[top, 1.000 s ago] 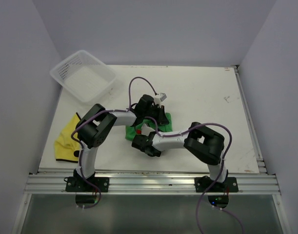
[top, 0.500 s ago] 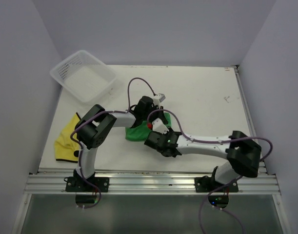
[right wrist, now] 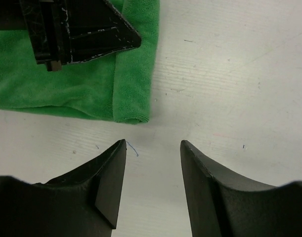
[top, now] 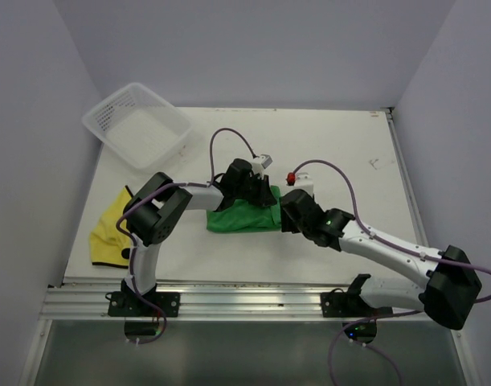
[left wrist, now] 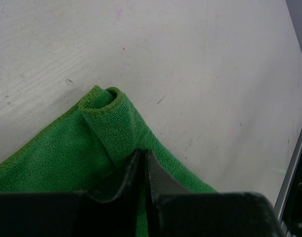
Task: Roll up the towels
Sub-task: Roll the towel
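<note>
From above, the green towel (top: 239,219) is lying near the middle of the white table (top: 349,153), folded into a flat band. The left gripper (top: 259,195) is reaching down onto its far right corner. The right gripper (top: 288,219) is hovering just beside the towel's right end. The yellow towel (top: 108,232), with its black face showing at the edges, is lying well apart at the table's left edge. The white basket (top: 137,125) is sitting at the far left corner.

At the left wrist, the fingers (left wrist: 133,170) are pressing together on the green cloth, pinching it just below a small curled-over corner.

At the right wrist, the fingers (right wrist: 108,180) are standing spread and holding nothing, over bare table just short of the towel's rolled end.
</note>
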Robot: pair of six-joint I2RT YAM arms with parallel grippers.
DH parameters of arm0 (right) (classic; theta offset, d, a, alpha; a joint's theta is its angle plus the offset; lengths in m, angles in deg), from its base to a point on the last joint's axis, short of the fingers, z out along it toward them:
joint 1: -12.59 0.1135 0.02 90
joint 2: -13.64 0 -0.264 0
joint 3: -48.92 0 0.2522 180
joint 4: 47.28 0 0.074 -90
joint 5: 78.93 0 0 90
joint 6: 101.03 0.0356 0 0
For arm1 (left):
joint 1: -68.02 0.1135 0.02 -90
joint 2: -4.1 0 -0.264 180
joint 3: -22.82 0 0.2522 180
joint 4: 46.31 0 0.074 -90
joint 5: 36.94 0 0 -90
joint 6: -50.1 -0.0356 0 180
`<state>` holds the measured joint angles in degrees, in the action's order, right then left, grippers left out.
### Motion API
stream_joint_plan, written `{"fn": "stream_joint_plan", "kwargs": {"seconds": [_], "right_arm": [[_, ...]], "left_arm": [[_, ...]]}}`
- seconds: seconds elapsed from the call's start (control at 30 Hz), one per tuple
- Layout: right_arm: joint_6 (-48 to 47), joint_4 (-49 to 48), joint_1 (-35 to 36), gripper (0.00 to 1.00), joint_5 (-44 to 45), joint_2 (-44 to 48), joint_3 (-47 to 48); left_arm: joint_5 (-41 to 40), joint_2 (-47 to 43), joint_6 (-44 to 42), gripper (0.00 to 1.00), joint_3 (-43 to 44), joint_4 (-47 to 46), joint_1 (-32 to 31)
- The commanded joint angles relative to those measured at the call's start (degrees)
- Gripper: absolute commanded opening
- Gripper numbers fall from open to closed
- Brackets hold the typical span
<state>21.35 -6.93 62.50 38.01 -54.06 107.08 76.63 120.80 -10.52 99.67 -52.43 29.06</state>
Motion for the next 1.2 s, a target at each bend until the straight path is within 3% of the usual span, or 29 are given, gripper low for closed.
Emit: {"fn": "stream_joint_plan", "kwargs": {"seconds": [0.0, 0.43, 1.17], "right_arm": [[2.2, -6.1, -2.5, 0.52, -5.2, 3.1, -2.1], [17.8, -26.3, -20.4, 0.54, -28.1, 0.0, -11.4], [18.9, -38.5, -21.4, 0.55, -34.8, -13.1, -17.2]], "left_arm": [[-2.6, 0.3, -1.3, 0.12, -1.7, 2.7, 0.6], [-2.9, 0.5, -1.2, 0.12, -1.6, 3.0, 0.6], [-3.7, -0.4, -1.9, 0.12, -1.4, 4.1, 0.7]]}}
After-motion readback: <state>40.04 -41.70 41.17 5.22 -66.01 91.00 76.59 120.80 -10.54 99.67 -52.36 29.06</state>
